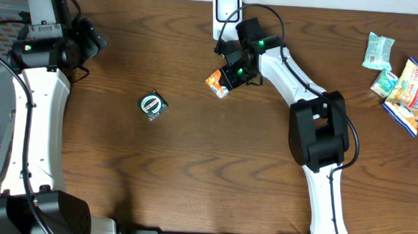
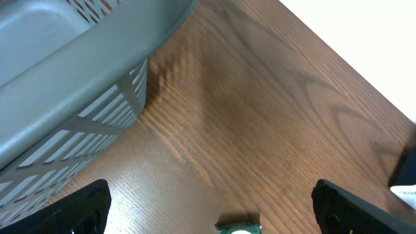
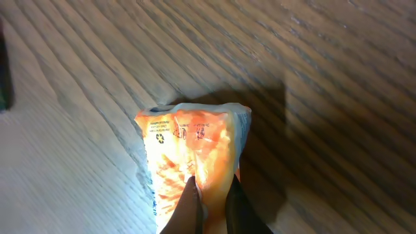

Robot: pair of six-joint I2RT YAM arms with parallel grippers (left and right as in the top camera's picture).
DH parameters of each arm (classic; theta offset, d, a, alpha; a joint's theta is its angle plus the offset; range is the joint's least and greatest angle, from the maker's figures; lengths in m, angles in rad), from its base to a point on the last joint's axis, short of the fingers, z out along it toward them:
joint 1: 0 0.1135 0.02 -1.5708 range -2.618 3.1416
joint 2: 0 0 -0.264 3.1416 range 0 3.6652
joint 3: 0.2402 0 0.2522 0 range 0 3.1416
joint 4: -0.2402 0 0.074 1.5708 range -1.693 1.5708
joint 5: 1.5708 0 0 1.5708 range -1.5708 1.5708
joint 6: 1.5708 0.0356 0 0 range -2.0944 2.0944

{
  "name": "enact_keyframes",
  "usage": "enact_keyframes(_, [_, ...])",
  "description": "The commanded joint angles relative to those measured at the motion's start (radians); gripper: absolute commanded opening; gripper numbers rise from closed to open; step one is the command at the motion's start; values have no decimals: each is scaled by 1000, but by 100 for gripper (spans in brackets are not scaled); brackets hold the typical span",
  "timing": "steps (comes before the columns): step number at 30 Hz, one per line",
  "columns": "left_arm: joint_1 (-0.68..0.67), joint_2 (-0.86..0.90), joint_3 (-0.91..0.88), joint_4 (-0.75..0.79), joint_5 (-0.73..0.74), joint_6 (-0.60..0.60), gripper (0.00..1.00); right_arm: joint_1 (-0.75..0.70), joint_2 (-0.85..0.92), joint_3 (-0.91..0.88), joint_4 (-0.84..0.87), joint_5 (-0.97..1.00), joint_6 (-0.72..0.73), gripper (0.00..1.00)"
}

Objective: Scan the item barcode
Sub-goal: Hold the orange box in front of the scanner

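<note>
The right arm (image 1: 316, 130) reaches across the brown wooden bench (image 1: 213, 167) toward its far edge. The right jaws are closed on one end of an orange crinkled foil packet (image 1: 216, 83). In the right wrist view the two dark fingers (image 3: 188, 209) pinch the orange crinkled foil packet (image 3: 192, 149) at its lower edge, its small printed symbols facing the camera and bright light falling on it. A dark shadow lies on the wood just beside it. From overhead the packet sits near the white box-shaped scanner (image 1: 227, 10), which stands at the far edge of the bench.

The left arm (image 1: 33, 115) is well apart from this, over the far left corner. The left jaws stand wide open and hold nothing, with both fingers (image 2: 78, 209) at the bottom corners of the left wrist view. A grey slatted plastic basket (image 2: 71, 78) fills that view's upper left. A small square green-and-white item (image 1: 152, 105) lies on the bench between the two arms. Three snack packets (image 1: 401, 80) lie at the far right.
</note>
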Motion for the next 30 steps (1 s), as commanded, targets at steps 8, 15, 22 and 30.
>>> enact_keyframes(8, [0,1,16,-1,-13,-13,98,-150,-111,19,127,-525,172,1])
enact_keyframes(15, [0,1,16,-1,-13,-13,98,-279,-115,19,331,-871,408,1])
enact_keyframes(22, [0,1,16,-1,-13,-13,98,-338,-115,19,506,-934,550,1])
enact_keyframes(30, [0,1,16,-1,-13,-13,98,-332,-115,19,507,-934,554,1])
